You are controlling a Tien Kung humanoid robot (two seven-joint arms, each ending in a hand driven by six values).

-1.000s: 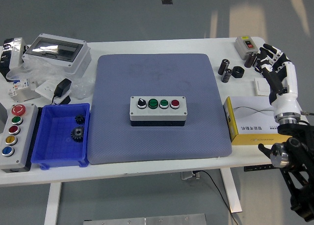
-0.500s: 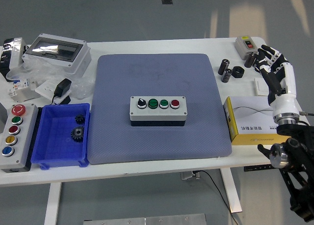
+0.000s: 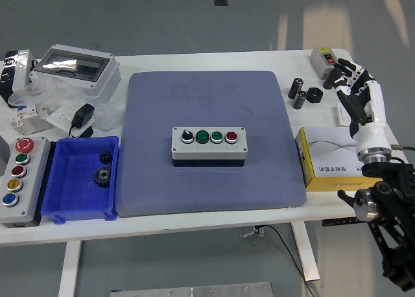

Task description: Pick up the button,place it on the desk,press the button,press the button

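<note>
Head view gives us the button box lying at the middle of a blue-grey mat on the white desk, its four controls facing up. We see our right hand over the desk's right edge, fingers spread and holding nothing, well apart from the box, beyond a yellow-and-white carton. A blue bin with gears sits left of the mat.

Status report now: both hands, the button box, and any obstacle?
Right hand open, over the table's right edge. Left hand not in view. Button box sits on the blue mat, untouched. Yellow carton lies off the line between hand and box.
</note>
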